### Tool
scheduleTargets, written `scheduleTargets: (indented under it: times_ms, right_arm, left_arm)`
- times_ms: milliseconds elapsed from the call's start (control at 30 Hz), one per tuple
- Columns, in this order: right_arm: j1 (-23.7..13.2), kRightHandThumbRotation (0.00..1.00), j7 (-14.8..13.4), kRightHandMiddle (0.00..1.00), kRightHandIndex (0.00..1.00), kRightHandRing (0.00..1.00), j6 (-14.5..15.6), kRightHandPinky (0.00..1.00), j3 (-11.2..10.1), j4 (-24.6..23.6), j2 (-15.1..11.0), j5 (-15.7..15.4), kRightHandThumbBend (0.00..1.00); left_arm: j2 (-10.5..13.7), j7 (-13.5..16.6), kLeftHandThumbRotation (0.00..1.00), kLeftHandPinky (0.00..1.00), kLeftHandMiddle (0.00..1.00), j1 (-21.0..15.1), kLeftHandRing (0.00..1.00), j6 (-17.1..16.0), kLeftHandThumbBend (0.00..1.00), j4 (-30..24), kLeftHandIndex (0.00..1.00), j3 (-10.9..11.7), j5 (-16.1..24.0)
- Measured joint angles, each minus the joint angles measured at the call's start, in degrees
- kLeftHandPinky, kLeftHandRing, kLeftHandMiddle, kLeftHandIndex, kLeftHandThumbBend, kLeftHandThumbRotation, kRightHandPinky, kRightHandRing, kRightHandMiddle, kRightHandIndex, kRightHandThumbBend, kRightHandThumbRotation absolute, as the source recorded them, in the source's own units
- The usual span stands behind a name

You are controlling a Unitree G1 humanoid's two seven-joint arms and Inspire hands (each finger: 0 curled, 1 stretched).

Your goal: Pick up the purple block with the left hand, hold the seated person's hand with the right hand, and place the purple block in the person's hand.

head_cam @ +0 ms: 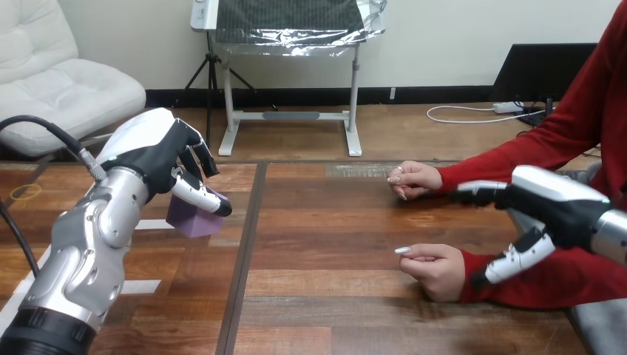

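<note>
Robotics lab: plank worktop (pixel 333 244), white tape marks (pixel 151 224) at 9 o'clock, silver robot arm (pixel 89 244) at 8 o'clock, person (pixel 584 126) seated at 3 o'clock.

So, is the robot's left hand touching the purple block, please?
Yes: in the head view the left hand holds the purple block, fingers and thumb closed on it.

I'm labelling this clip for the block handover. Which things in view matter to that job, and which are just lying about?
Part of the job:
- purple block, in the left hand
- right hand, above the person's sleeves
- person's nearer hand and person's farther hand, both resting on the table

Just lying about:
- yellow ring
- white tape strips
</note>
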Motion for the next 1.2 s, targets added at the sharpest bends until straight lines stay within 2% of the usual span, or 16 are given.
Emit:
scheduleTargets:
  times_ms: [233, 300, 700, 1000, 1200]
  right_arm:
    - [-0.3, 0.35, 1.9, 0.88, 0.89, 0.88, 1.0, 0.91, 0.9, 0.2, -0.2, -0.8, 1.0]
    - [-0.3, 0.38, 2.0, 0.87, 0.88, 0.87, 1.0, 0.91, 1.9, 0.9, -0.7, -1.2, 1.0]
    - [-0.4, 0.39, 1.1, 0.86, 0.86, 0.86, 1.1, 0.87, 3.1, 2.3, -0.9, -3.2, 1.0]
    - [-0.4, 0.32, -2.6, 0.84, 0.84, 0.84, 1.3, 0.82, 5.4, 3.9, -0.8, -6.6, 1.0]
    - [-0.4, 0.29, -6.2, 0.84, 0.83, 0.84, 2.8, 0.79, 7.5, 4.6, -0.7, -10.0, 1.0]
  left_arm:
    - [0.0, 0.0, 0.0, 0.3, 0.42, 0.1, 0.36, 0.5, 0.82, -0.3, 0.44, 0.0, -0.1]
    - [0.0, -0.1, 0.0, 0.3, 0.42, 0.1, 0.36, 0.8, 0.82, -1.0, 0.44, 0.1, -0.3]
    - [0.0, -0.5, 0.0, 0.3, 0.42, 0.1, 0.36, 1.2, 0.82, -1.3, 0.44, 0.7, -0.9]
    - [0.0, -0.5, 0.0, 0.3, 0.43, 0.1, 0.36, 1.3, 0.83, -1.3, 0.44, 1.0, -1.1]
    - [0.0, -0.5, 0.0, 0.3, 0.43, 0.1, 0.37, 1.3, 0.83, -1.3, 0.44, 1.1, -1.1]
